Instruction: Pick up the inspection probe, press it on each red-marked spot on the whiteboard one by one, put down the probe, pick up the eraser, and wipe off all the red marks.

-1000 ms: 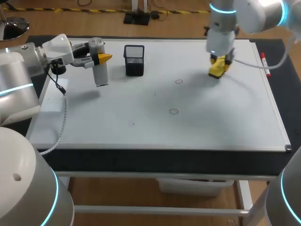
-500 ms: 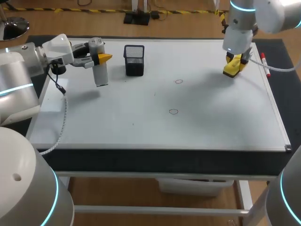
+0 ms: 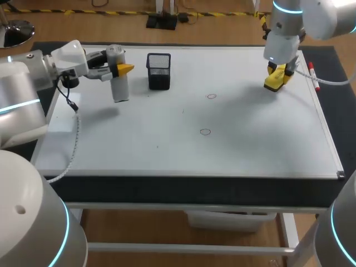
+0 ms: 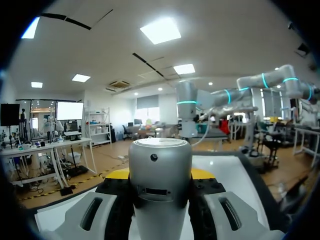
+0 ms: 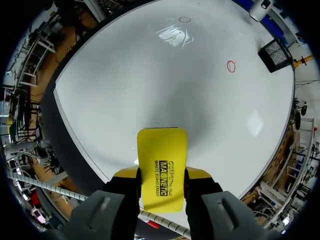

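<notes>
inspection probe (image 3: 118, 83), a silver cylinder, is gripped upright in the left end effector (image 3: 117, 68), whose yellow-tipped fingers press on it from both sides. it hangs over the far left part of the whiteboard (image 3: 183, 156), just beside the black mesh cup (image 3: 159, 70), and its shadow lies apart from it, so it looks lifted off the surface. the right end effector (image 3: 276, 75) is closed on the yellow eraser (image 3: 275, 80) near the board's far right edge, beside a red marker (image 3: 313, 74) that lies on the worktop. both red marks, the farther circle (image 3: 211, 96) and the nearer circle (image 3: 205, 132), sit unwiped around the middle of the board, well apart from either tool. i judge the task to be at the handover between probing and wiping. the probe is not yet set down though the eraser is already in hand, and the frames cannot show whether the marks have been pressed. if pressing is done, the next move calls for the left arm to lower the probe onto the board and release it. the right arm should then bring the eraser flat onto the farther circle and sweep it fully across each ring.
</notes>
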Robot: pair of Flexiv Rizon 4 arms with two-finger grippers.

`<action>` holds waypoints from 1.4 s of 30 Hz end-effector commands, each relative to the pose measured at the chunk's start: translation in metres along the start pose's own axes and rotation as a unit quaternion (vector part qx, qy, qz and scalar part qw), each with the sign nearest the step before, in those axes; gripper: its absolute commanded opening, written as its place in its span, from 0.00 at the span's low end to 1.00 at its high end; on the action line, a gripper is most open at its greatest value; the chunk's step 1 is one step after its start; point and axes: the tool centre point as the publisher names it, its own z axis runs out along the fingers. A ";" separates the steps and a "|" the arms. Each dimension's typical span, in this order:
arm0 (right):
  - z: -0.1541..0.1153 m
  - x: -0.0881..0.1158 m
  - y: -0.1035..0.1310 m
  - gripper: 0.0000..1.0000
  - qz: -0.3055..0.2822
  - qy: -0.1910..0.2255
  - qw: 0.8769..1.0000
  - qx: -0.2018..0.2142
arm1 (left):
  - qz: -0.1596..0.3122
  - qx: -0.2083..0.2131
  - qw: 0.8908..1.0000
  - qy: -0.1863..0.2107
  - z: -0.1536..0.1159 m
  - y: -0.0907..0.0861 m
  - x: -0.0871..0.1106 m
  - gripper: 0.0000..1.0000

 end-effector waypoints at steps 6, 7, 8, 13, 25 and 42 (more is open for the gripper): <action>-0.001 0.000 -0.001 0.00 -0.001 0.001 1.000 0.001 | 0.018 0.023 0.999 0.020 0.034 -0.007 0.045 0.00; -0.001 0.000 -0.001 0.00 -0.001 0.001 1.000 0.001 | 0.017 0.021 0.999 0.026 0.039 -0.008 0.050 0.00; -0.001 0.000 -0.001 0.00 -0.001 0.001 1.000 0.001 | 0.019 0.021 0.999 0.031 0.044 -0.009 0.055 0.00; -0.001 0.000 -0.001 0.00 -0.001 0.001 1.000 0.001 | 0.030 0.024 0.998 0.053 0.069 -0.012 0.076 0.00; -0.001 0.000 -0.001 0.00 -0.001 0.001 1.000 0.001 | 0.022 0.029 0.993 0.109 0.147 -0.014 0.104 0.00; -0.001 0.000 -0.001 0.00 -0.001 0.001 1.000 0.001 | 0.019 0.053 0.986 0.158 0.232 0.001 0.103 0.00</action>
